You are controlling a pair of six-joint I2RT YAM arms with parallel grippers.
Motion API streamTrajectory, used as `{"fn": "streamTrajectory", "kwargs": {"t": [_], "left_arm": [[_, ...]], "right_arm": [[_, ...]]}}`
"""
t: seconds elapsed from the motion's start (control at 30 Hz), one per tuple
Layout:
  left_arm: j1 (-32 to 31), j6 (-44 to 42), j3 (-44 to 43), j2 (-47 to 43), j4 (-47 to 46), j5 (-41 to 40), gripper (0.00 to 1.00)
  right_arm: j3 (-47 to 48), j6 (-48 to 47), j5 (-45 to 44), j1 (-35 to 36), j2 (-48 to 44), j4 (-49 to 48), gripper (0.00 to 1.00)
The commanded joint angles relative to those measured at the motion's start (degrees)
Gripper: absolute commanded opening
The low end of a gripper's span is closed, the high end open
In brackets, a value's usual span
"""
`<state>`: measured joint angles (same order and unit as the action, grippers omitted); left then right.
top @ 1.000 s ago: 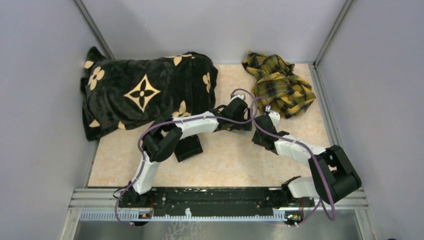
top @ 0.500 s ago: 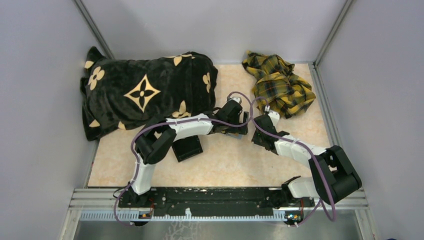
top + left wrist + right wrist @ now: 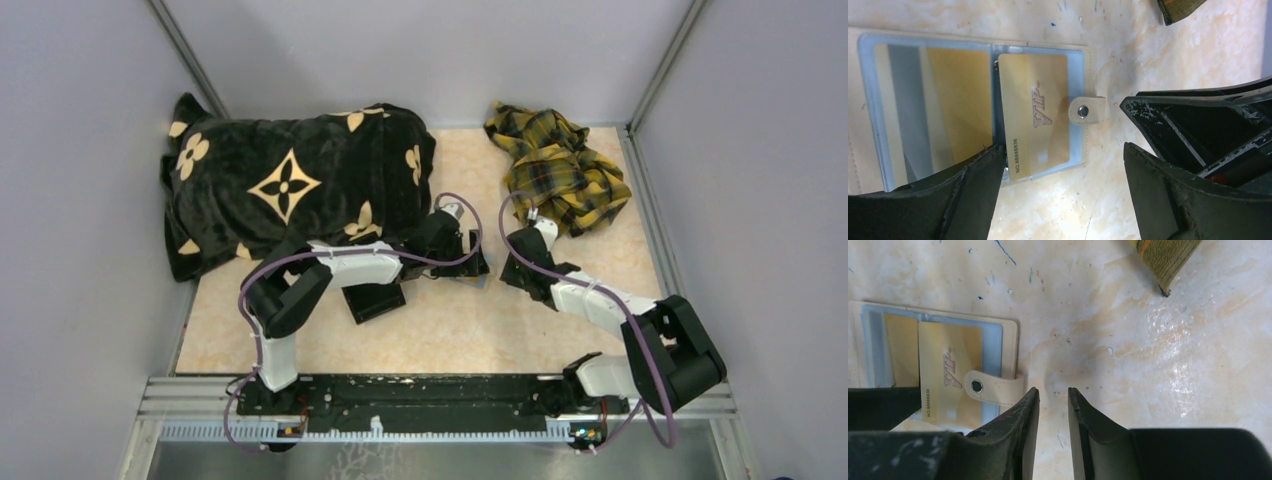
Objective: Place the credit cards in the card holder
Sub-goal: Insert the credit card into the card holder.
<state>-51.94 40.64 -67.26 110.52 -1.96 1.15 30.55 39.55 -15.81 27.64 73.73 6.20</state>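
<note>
Left pincer spreads wide over the open card holder and gold VIP card; right pincer, narrowly parted, grips nothing.

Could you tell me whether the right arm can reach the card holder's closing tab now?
Probably yes: the right gripper sits right beside the closing tab, jaws slightly parted, and nothing covers the tab.

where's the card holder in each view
top external: card holder, middle of picture, only a sliver showing
left wrist: holder in left half, lying open
right wrist: holder at left edge, mid-height
shared landmark: its snap tab, seen in both wrist views
</note>
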Motion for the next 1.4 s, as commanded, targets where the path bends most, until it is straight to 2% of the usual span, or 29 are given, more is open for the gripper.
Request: {"fn": "streamTrajectory", "kwargs": {"t": [0.0, 0.13, 0.47, 0.63, 0.77, 0.83, 0.97, 1.07, 1.23, 1.33, 1.37], "left_arm": [[1.7, 4.5, 5.7, -3.5, -9.5, 4.0, 0.93], [2.3, 5.9, 8.8, -5.4, -13.9, 4.8, 0.93], [3.6, 7.5, 14.0, -9.7, -18.6, 2.4, 0.92], [3.8, 4.3, 13.3, -9.9, -18.0, 0.1, 0.90], [3.8, -0.2, 12.5, -9.9, -15.1, -3.9, 0.85], [3.8, -2.7, 12.1, -9.7, -14.1, -5.7, 0.78], [3.8, -6.8, 10.5, -8.9, -11.6, -8.5, 0.58], [3.8, -9.1, 9.0, -7.9, -10.4, -9.4, 0.44], [3.8, -11.6, 6.5, -5.9, -8.6, -9.2, 0.12], [3.8, -12.5, 5.4, -4.8, -7.6, -8.3, 0.00], [3.8, -12.7, 5.0, -4.5, -7.0, -8.2, 0.00]], "right_arm": [[2.0, -1.2, 0.4, 0.6, -2.4, -2.6, 0.32], [2.5, -1.6, 0.1, 1.4, -2.5, -2.7, 0.38], [4.2, -2.1, -1.1, 3.3, -1.9, -2.5, 0.38], [4.6, -2.3, -1.5, 3.8, -1.5, -2.5, 0.35], [4.9, -2.3, -1.8, 3.8, -1.4, -2.4, 0.25], [5.0, -2.3, -1.8, 3.8, -1.2, -2.4, 0.18], [5.1, -2.4, -1.9, 4.0, -0.8, -2.7, 0.08], [5.5, -2.4, -2.0, 4.0, 0.0, -2.7, 0.05], [5.7, -2.3, -2.4, 4.1, 1.2, -2.9, 0.01], [5.8, -2.2, -2.5, 4.0, 1.6, -2.9, 0.00], [5.8, -2.2, -2.6, 4.0, 1.7, -2.9, 0.00]]}}
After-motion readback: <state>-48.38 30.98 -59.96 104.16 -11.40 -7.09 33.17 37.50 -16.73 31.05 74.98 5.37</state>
